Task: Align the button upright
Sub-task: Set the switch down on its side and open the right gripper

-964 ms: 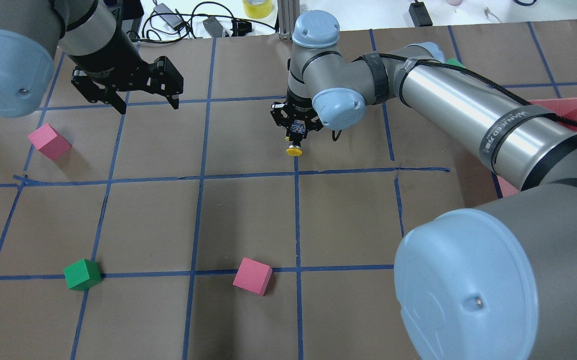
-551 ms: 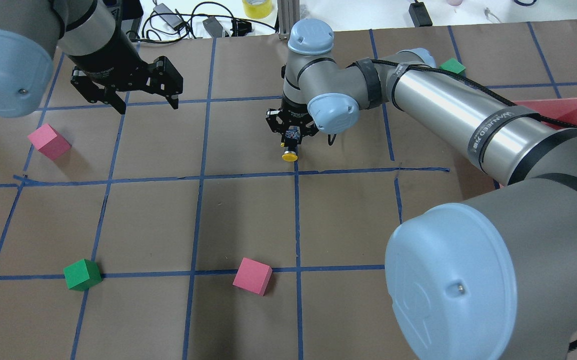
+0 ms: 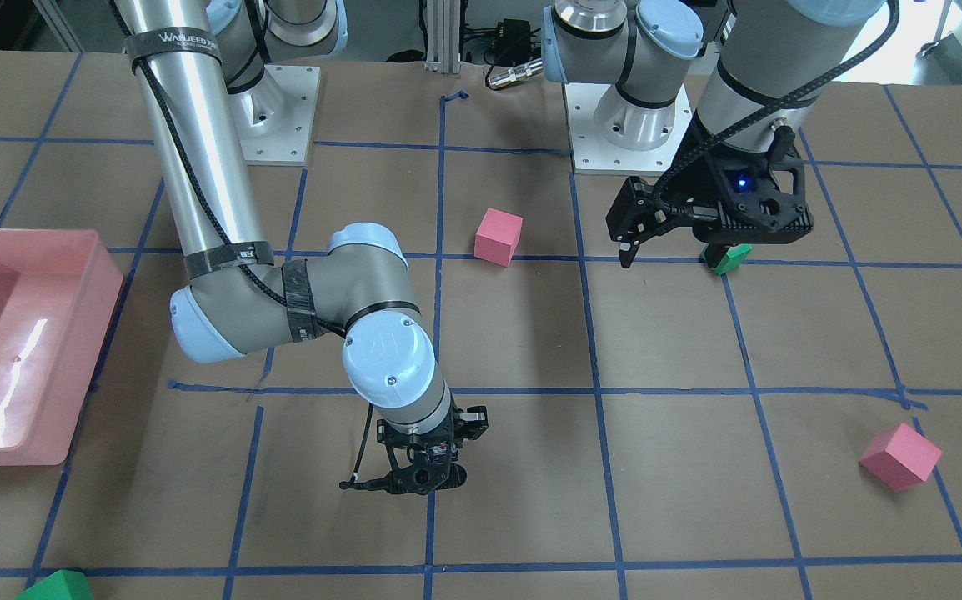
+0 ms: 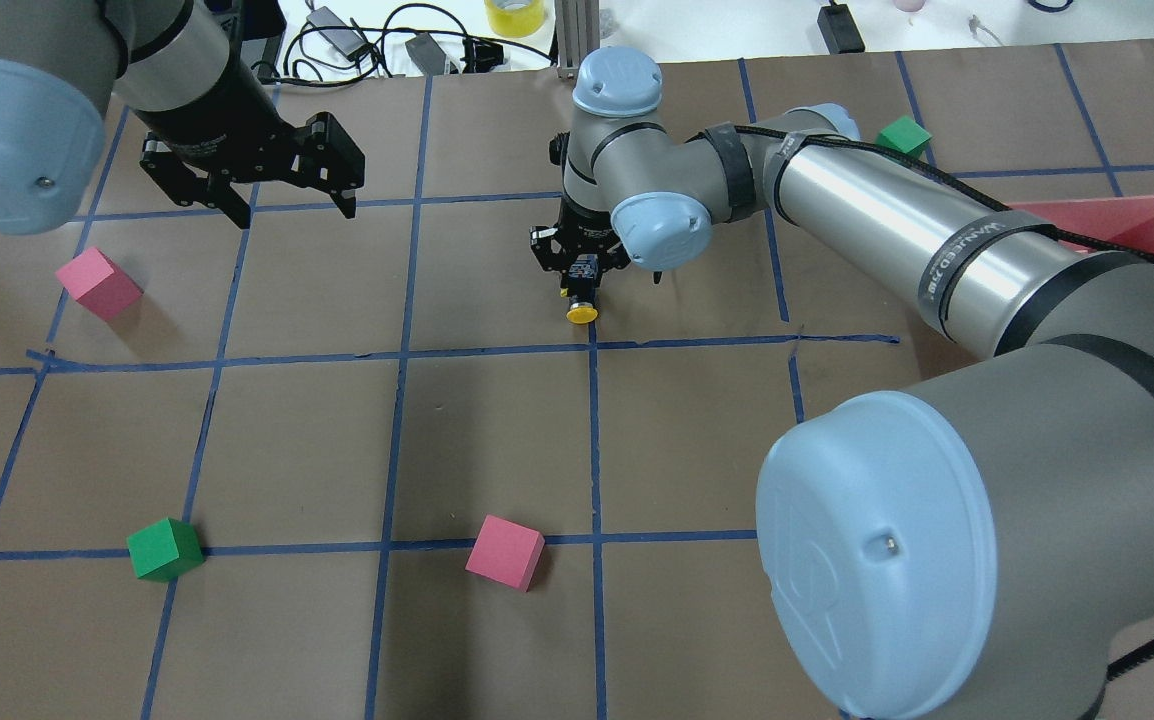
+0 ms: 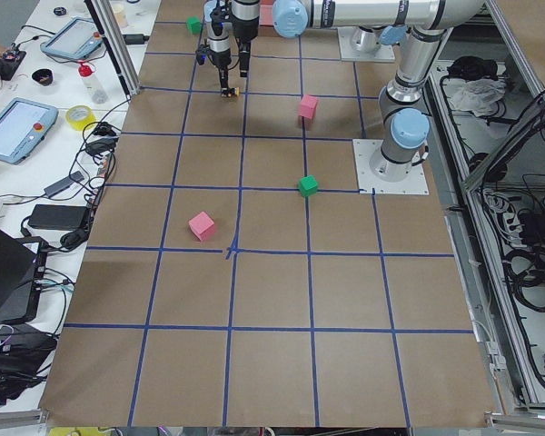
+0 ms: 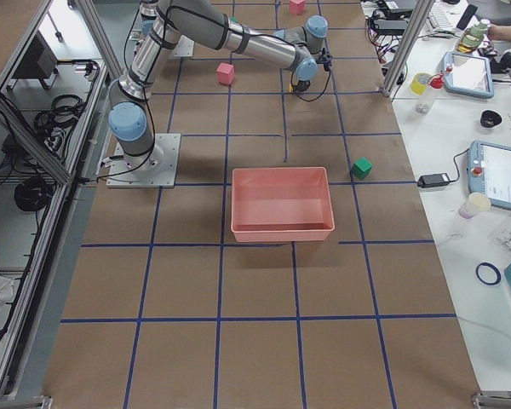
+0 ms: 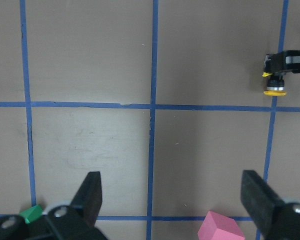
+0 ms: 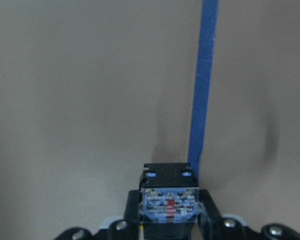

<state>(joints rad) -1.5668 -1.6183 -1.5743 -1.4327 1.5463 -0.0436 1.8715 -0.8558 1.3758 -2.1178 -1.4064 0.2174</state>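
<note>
The button shows its yellow cap (image 4: 581, 313) just under my right gripper (image 4: 582, 272) near the table's middle, beside a blue tape line. The right gripper is shut on the button's grey contact block (image 8: 168, 200), with the cap end pointing sideways toward the robot. It also shows in the left wrist view (image 7: 275, 91). In the front-facing view the right gripper (image 3: 421, 477) hides the button. My left gripper (image 4: 295, 213) is open and empty, held high at the far left, apart from the button.
Pink cubes lie at the left (image 4: 98, 283) and near front centre (image 4: 505, 552). Green cubes lie at the front left (image 4: 165, 549) and far right (image 4: 904, 134). A pink bin (image 4: 1137, 222) stands at the right edge. Cables lie beyond the far edge.
My right gripper has shifted slightly left and toward the robot with the button, and its wrist has turned a little. The left arm has not moved.
</note>
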